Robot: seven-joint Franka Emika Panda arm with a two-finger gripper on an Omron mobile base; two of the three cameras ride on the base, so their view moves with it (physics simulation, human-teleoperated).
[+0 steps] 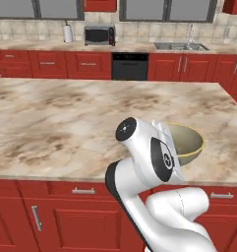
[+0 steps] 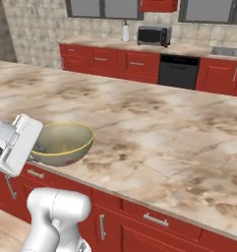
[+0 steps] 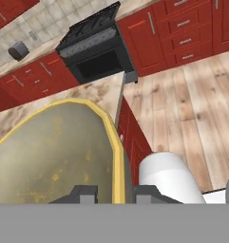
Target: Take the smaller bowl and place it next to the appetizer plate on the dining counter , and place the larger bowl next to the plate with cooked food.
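Larger bowl (image 1: 189, 140) beige-olive inside, pale yellow rim, yellowish speckles near my dark gripper (image 3: 115, 192) tips. Table (image 1: 66, 123) top beige-brown marbled, base red. Wall cabinets (image 1: 46, 64) red, grey handles. Dishwasher (image 1: 130, 66) black. Microwave (image 1: 100, 35) grey. Floor (image 3: 192, 109) light wood planks.

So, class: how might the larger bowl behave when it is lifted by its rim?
The larger bowl looks rigid and probably heavy. Held at one side of its rim by the tool, it may tilt. Its glazed rim seems smooth, so it could slip.
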